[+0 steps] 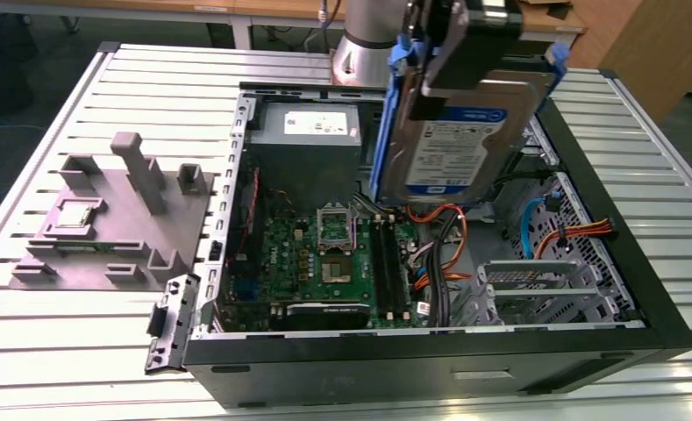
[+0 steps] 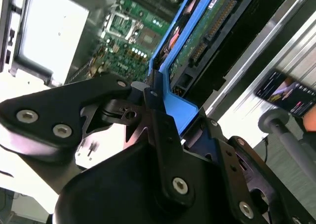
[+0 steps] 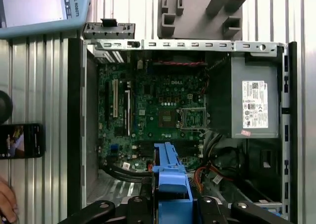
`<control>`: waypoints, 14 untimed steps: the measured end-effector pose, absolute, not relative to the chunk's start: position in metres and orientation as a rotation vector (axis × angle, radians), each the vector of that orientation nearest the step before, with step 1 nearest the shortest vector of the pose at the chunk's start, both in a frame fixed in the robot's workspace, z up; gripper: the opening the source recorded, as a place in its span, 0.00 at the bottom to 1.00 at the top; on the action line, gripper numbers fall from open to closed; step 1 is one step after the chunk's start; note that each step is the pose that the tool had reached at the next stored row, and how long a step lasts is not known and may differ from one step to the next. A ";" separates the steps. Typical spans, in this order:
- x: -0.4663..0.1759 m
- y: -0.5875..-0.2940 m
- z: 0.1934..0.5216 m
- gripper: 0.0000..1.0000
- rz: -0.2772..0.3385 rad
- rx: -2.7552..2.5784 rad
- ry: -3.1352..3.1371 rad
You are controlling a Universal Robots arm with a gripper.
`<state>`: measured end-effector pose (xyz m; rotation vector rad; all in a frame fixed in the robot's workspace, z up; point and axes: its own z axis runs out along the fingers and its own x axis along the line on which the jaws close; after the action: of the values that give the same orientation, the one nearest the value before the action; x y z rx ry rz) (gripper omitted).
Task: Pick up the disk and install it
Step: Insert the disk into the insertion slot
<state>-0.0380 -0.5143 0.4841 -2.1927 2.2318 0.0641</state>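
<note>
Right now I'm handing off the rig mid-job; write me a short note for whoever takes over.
The gripper is shut on the blue frame of the disk.
The disk hangs nearly upright in the air above the open computer case, with its label towards the exterior view.
Done: the disk is picked up.
Left: the install. The disk is not seated in the case yet.
Caution: a hand is beside a phone on the table next to the case.

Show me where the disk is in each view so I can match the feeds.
Exterior view: disk upright, held above the open case.
Second wrist view: disk edge-on, motherboard behind it.
First wrist view: disk as a blue edge before the motherboard.
Shared landmark: green motherboard.
</note>
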 end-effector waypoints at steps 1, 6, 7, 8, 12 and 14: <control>-0.034 -0.515 0.484 0.37 0.064 -2.193 2.232; -0.026 -0.522 0.483 0.37 0.064 -2.193 2.232; -0.026 -0.525 0.483 0.37 0.064 -2.193 2.232; -0.026 -0.529 0.482 0.37 0.064 -2.193 2.232; -0.026 -0.543 0.481 0.37 0.064 -2.193 2.232; -0.023 -0.548 0.479 0.37 0.064 -2.192 2.232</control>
<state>-0.0231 -0.5478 0.4792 -2.1925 2.2319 0.0642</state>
